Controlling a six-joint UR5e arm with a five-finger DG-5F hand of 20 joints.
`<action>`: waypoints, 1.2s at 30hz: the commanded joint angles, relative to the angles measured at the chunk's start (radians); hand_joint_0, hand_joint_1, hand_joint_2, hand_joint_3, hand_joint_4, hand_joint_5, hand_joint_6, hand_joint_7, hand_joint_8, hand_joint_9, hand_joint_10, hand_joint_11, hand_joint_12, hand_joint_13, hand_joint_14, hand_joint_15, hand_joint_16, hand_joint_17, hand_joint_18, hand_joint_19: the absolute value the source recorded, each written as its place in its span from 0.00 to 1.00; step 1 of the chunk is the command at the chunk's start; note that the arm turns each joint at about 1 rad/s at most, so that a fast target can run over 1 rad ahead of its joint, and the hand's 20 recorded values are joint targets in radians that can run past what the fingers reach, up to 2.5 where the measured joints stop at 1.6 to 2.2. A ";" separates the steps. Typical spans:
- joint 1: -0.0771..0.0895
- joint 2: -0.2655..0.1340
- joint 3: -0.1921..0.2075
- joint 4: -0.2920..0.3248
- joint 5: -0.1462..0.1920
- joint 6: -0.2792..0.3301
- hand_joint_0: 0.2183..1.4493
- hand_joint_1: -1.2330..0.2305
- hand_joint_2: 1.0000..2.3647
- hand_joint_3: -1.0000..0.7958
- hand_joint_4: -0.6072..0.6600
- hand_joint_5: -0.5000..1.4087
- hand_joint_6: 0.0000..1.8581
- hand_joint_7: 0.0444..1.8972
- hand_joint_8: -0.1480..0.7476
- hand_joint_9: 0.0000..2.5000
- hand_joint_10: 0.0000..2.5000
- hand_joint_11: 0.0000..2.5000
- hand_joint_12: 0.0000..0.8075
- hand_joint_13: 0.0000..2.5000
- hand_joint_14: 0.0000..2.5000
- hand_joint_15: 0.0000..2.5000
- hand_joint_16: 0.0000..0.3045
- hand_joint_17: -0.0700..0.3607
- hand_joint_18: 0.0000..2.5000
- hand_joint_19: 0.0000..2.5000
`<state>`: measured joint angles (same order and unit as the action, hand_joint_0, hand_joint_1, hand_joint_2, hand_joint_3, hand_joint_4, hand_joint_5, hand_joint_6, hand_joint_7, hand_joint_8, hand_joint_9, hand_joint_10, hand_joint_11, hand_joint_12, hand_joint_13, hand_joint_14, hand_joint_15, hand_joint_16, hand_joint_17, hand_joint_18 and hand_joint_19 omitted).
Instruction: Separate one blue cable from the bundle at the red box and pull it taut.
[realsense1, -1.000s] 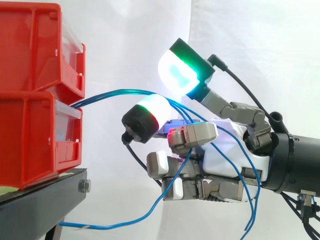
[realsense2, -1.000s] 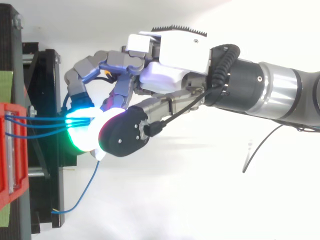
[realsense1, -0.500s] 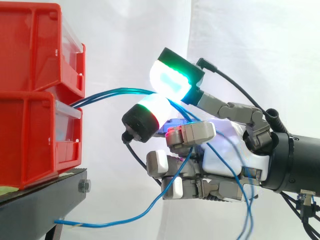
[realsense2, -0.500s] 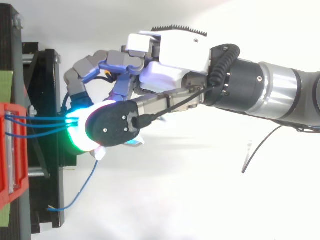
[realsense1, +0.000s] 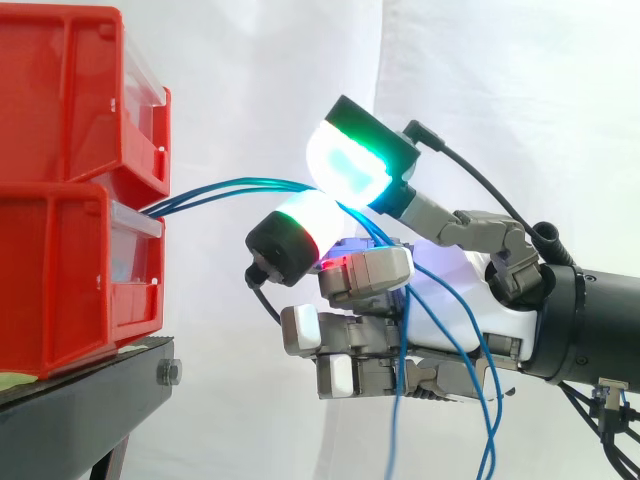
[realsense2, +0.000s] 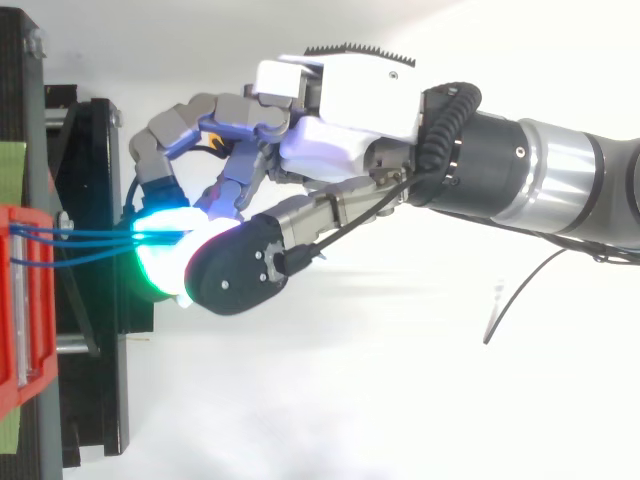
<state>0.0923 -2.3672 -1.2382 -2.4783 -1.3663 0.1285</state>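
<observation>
Your hand stood beside the red bins, glowing pads pinched on the blue cables, cables ran from the bins' front to the pads, then hung down past the palm.

A robotics lab test cell: a plain white curtain hangs as backdrop, and stacked red bins sit at the edge of a black stand.

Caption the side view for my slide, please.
Robot hand pinches blue cables between its glowing pads beside stacked red bins, loose ends hanging past its palm.
</observation>
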 joint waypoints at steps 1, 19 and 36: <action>-0.002 0.000 -0.001 0.001 -0.001 -0.016 0.31 0.27 0.00 0.28 0.52 0.17 0.48 0.66 0.50 0.54 0.01 0.63 0.49 0.40 0.01 0.29 0.17 0.43 0.35 0.32; -0.003 -0.001 -0.001 0.001 -0.001 -0.033 0.33 0.51 0.00 0.28 0.52 0.18 0.45 0.64 0.49 0.55 0.01 0.63 0.50 0.42 0.01 0.29 0.17 0.43 0.37 0.35; -0.003 0.000 -0.001 0.001 -0.001 -0.058 0.47 0.21 0.01 0.36 0.42 0.17 0.48 0.74 0.48 0.52 0.01 0.62 0.48 0.40 0.01 0.29 0.17 0.43 0.34 0.33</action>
<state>0.0893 -2.3676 -1.2395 -2.4774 -1.3668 0.0808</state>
